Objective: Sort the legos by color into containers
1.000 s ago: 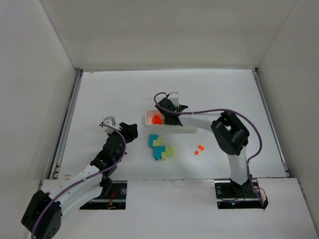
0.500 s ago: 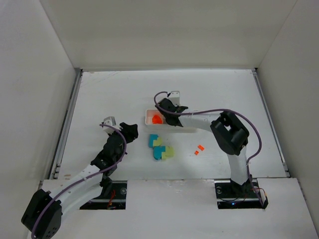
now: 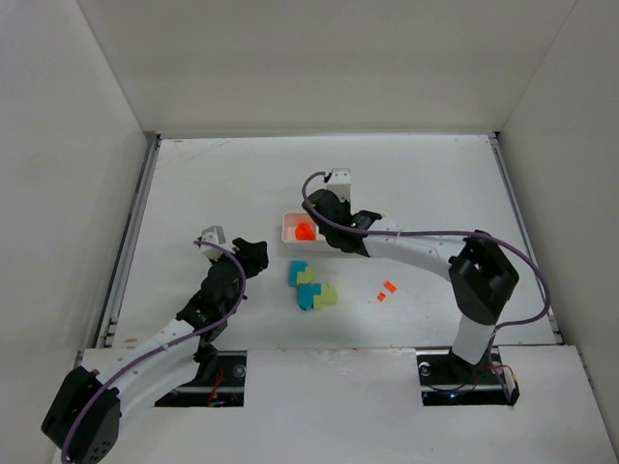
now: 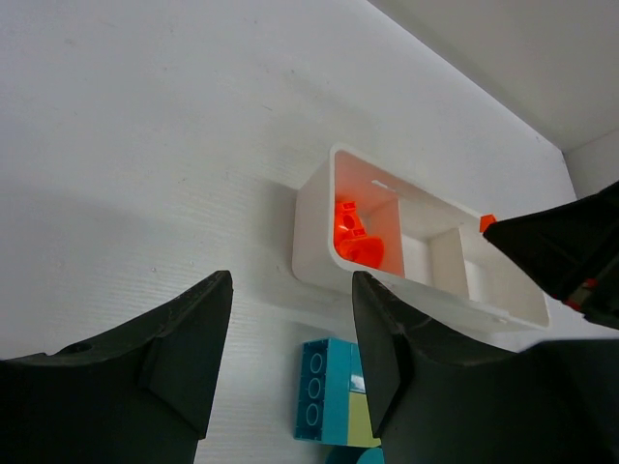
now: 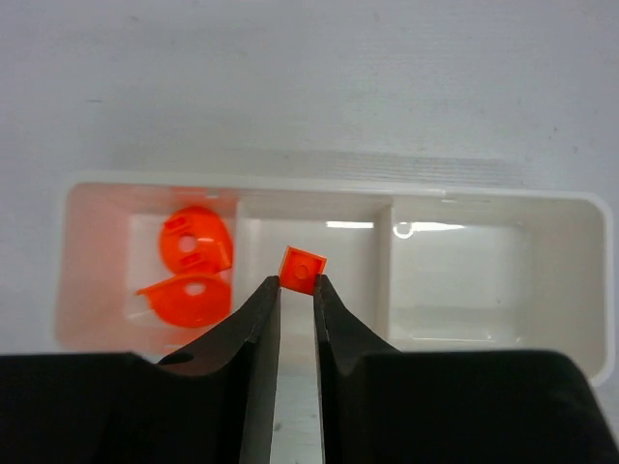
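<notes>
The white three-compartment tray (image 5: 329,193) shows whole in the right wrist view. Its left compartment holds orange-red legos (image 5: 191,266); the other two look empty. My right gripper (image 5: 297,282) is shut on a small orange-red square lego (image 5: 303,269), held over the tray near its middle compartment. In the top view the right gripper (image 3: 326,220) covers most of the tray (image 3: 288,229). Teal-blue and yellow-green legos (image 3: 310,287) lie clustered in front of the tray. Two small orange-red legos (image 3: 387,289) lie to their right. My left gripper (image 3: 255,253) is open and empty, left of the cluster.
In the left wrist view the tray (image 4: 311,227) lies ahead, a teal-blue block (image 4: 327,389) sits between the open left fingers (image 4: 189,338), and the right gripper's dark fingers (image 4: 566,253) reach in from the right. White walls enclose the table on three sides.
The right arm's elbow has swung out to the right and down. Its gripper stays over the tray with the small orange-red lego. The left arm has not moved.
</notes>
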